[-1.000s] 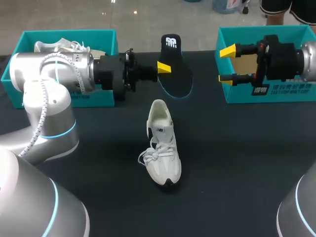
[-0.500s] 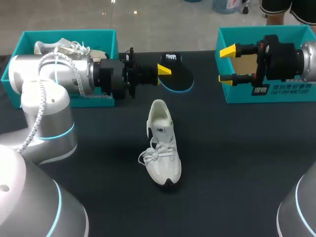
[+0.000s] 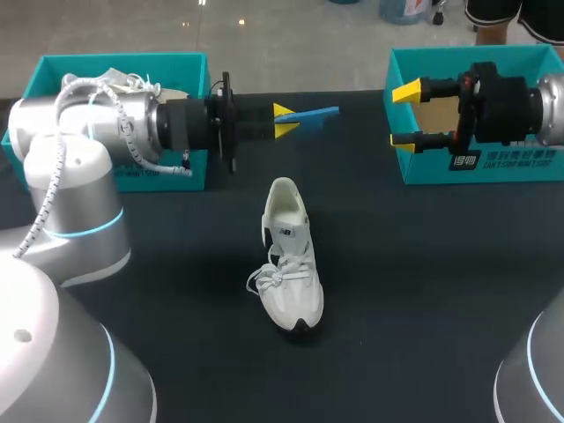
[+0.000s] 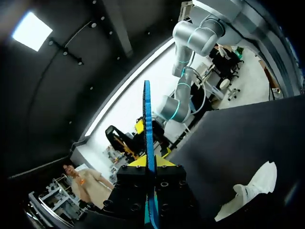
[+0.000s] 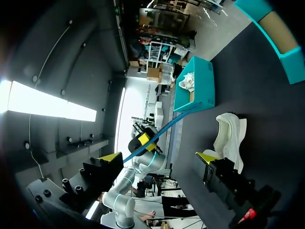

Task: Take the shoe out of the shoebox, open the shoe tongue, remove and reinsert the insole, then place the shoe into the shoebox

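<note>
A white shoe [image 3: 291,264] lies on its sole in the middle of the black table, toe toward me, tongue and laces loose. Its black insole with a blue rim [image 3: 315,114] is held edge-on above the table, beyond the shoe's heel. My left gripper [image 3: 284,122] is shut on it. In the left wrist view the insole [image 4: 147,119] rises as a thin blue line from between the fingertips [image 4: 139,162], and the shoe [image 4: 251,190] lies off to one side. My right gripper [image 3: 403,115] hangs open and empty in front of the right shoebox [image 3: 480,167].
A teal shoebox [image 3: 167,172] at the back left holds another white shoe [image 3: 110,82]; my left arm lies across its front. From the right wrist view the shoe [image 5: 230,135], the left box [image 5: 195,86] and the insole [image 5: 164,129] show ahead of the open fingers.
My left wrist has rolled and turned the insole from face-on to edge-on, lifting it slightly. The shoe and my right arm have not moved.
</note>
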You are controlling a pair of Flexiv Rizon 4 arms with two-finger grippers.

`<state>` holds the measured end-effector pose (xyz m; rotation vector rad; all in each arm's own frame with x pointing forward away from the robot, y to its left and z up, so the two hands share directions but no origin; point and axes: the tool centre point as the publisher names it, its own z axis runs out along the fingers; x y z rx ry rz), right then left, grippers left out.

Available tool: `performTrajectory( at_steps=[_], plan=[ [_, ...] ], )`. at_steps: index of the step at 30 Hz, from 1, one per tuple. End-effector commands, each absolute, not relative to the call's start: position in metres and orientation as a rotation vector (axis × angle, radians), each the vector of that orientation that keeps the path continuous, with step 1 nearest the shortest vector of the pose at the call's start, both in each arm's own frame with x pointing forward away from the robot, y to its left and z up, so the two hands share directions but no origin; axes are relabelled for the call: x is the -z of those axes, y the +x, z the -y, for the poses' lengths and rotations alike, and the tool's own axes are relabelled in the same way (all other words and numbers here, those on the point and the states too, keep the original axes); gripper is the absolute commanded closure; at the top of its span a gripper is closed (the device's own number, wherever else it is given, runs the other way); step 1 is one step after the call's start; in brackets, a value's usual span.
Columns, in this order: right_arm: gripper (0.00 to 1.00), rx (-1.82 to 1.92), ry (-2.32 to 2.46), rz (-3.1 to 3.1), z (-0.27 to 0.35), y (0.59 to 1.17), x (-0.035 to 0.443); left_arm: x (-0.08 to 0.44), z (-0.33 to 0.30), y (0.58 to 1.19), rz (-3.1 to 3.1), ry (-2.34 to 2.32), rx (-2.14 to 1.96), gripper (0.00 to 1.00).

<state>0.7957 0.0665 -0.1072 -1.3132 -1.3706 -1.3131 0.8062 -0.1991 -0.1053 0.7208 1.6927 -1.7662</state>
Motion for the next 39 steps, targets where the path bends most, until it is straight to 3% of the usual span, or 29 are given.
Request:
performTrajectory(
  at_steps=[1, 8, 11, 29, 39],
  plan=[
    [0.0, 1.313, -1.315, 1.37, -0.067, 0.796, 0.107, 0.104, 0.203, 0.807, -2.003, 0.036, 2.225, 1.0],
    [0.0, 1.313, -1.315, 1.37, -0.067, 0.796, 0.107, 0.104, 0.203, 0.807, -2.003, 0.036, 2.225, 1.0],
    [0.0, 1.313, -1.315, 1.37, -0.067, 0.796, 0.107, 0.101, 0.204, 0.805, -2.176, -0.549, 2.472, 1.0],
    [0.0, 1.313, -1.315, 1.37, -0.067, 0.796, 0.107, 0.1, 0.199, 0.793, -2.614, -1.534, 2.545, 1.0],
    [0.0, 1.313, -1.315, 1.37, -0.067, 0.796, 0.107, 0.102, 0.199, 0.793, -2.603, -1.472, 2.588, 1.0]
  ],
)
